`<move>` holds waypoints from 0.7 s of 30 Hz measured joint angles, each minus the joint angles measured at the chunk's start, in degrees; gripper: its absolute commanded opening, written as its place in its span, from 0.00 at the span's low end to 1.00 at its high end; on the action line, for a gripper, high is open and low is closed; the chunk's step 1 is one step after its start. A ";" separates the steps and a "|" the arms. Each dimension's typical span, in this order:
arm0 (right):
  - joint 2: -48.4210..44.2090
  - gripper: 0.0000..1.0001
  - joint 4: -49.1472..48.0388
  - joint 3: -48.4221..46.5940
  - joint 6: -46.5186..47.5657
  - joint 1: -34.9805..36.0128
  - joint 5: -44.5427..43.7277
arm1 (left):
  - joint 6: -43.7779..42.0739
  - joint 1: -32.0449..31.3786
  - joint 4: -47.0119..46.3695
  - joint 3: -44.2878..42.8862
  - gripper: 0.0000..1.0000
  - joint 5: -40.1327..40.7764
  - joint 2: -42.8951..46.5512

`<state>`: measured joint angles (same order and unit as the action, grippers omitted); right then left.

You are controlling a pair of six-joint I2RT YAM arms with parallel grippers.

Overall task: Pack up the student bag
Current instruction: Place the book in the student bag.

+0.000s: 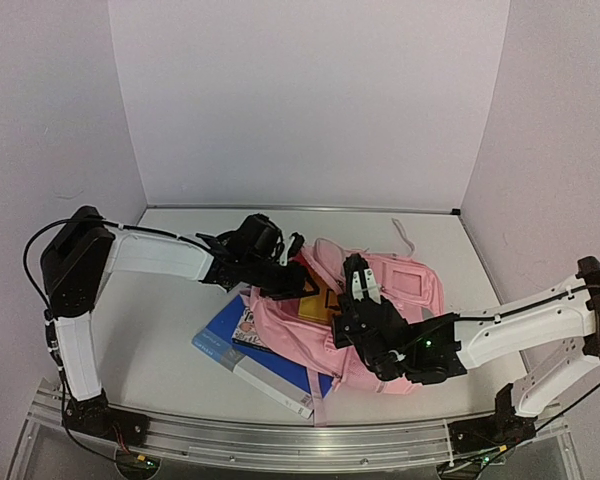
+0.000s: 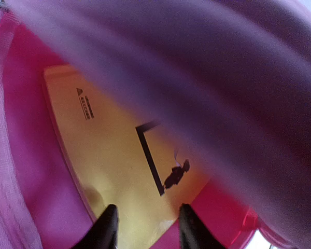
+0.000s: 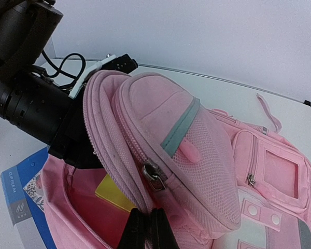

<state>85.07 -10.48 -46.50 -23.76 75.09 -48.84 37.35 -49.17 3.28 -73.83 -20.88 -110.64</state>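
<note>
Backpack (image 1: 400, 300) lies on the table (image 1: 180, 300), its fabric pinched tight in the right gripper (image 3: 145, 228). Left gripper (image 2: 147, 228) reaches inside, jaws partly open above a yellow book (image 2: 114, 155).

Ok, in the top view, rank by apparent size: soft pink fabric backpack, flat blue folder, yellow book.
1. Pink backpack.
2. Blue folder, partly under it.
3. Yellow book, mostly hidden inside; true size unsure.

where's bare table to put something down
Bare table between the left arm and the blue folder, and the far strip between the student bag and back wall. Crowded at the bag's mouth around the left gripper and right gripper.
</note>
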 measured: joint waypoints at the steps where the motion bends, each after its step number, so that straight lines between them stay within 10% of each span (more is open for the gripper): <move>1: -0.03 0.00 -0.02 0.02 -0.08 0.00 -0.02 | 0.03 -0.24 -0.09 1.30 0.61 0.47 1.48; 12: -0.13 0.00 -0.17 0.09 -0.30 0.00 0.02 | 0.08 2.09 3.85 11.22 0.85 8.80 26.33; 21: -0.11 0.00 -0.22 0.09 -0.30 0.00 0.13 | 2.28 28.59 2.49 24.30 0.90 4.83 33.43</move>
<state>84.97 -10.70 -46.41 -24.05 75.09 -48.71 39.62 -20.58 5.77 -49.53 -16.05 -77.21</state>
